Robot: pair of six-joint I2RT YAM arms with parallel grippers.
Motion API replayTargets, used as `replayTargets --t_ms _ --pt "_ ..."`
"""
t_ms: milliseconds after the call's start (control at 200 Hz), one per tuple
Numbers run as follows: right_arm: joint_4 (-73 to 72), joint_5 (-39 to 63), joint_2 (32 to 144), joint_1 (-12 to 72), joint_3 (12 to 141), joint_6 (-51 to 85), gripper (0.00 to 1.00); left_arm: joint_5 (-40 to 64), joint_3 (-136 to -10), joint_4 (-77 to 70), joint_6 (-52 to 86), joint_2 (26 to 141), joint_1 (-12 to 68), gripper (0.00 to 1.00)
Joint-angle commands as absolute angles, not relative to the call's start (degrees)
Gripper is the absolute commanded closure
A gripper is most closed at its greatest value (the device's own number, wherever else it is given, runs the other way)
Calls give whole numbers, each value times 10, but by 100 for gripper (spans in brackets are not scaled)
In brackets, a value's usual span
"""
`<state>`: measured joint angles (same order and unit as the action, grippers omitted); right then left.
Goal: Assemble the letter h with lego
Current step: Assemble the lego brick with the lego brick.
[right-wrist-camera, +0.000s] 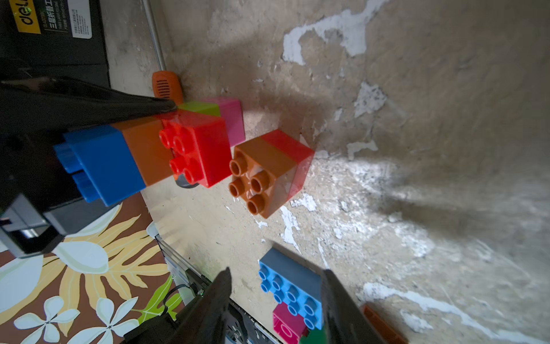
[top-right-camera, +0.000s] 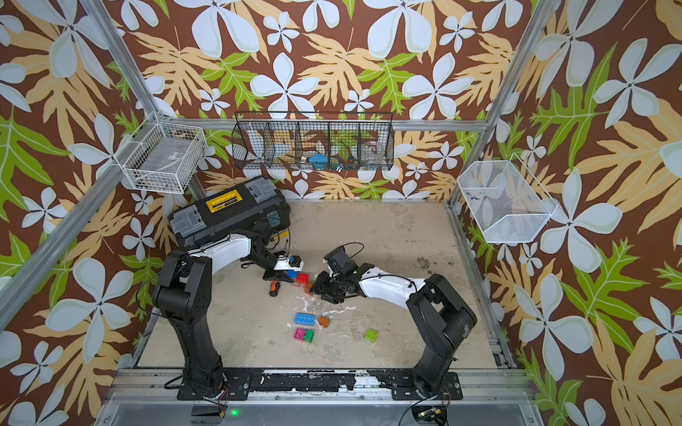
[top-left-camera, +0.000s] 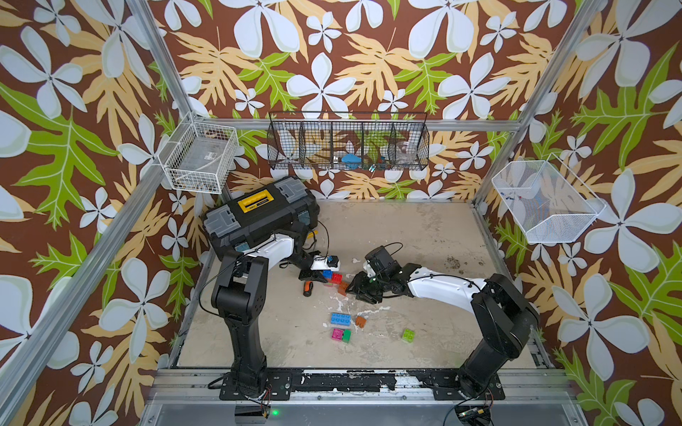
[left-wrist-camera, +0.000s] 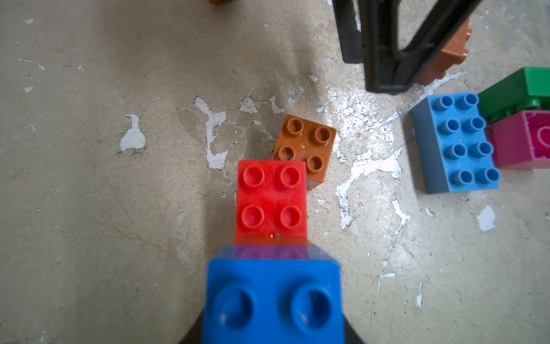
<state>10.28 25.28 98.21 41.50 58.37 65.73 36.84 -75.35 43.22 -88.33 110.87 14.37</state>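
The left jaws clamp the blue end of the cluster (right-wrist-camera: 166, 149), low over the table (top-left-camera: 406, 236). Their tips are cut off in the left wrist view, and the cluster's green and pink bricks mostly hide behind the red. The right jaws stand open, empty, partly covering the long blue brick (right-wrist-camera: 290, 283). An orange cube (right-wrist-camera: 265, 175) sits just beside the cluster; the screwdriver (right-wrist-camera: 165, 86) is half hidden behind the cluster.

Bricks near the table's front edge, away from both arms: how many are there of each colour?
blue brick: 1
orange brick: 1
pink brick: 1
green: 2, the dark green brick and the light green brick
Total: 5
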Motion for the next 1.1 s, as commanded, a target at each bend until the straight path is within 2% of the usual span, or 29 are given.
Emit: replayTargets --t_ms 0,220,525,1096 --pt "94 252 989 415 592 660 49 370 -774 486 -909 1122 144 61" --pt "93 248 1001 413 594 655 50 379 -786 510 -937 1132 143 65" --pt "90 236 1015 399 593 649 59 402 -801 515 -937 1136 143 69" --pt "88 235 1029 394 599 653 58 411 -781 518 -955 1118 143 70"
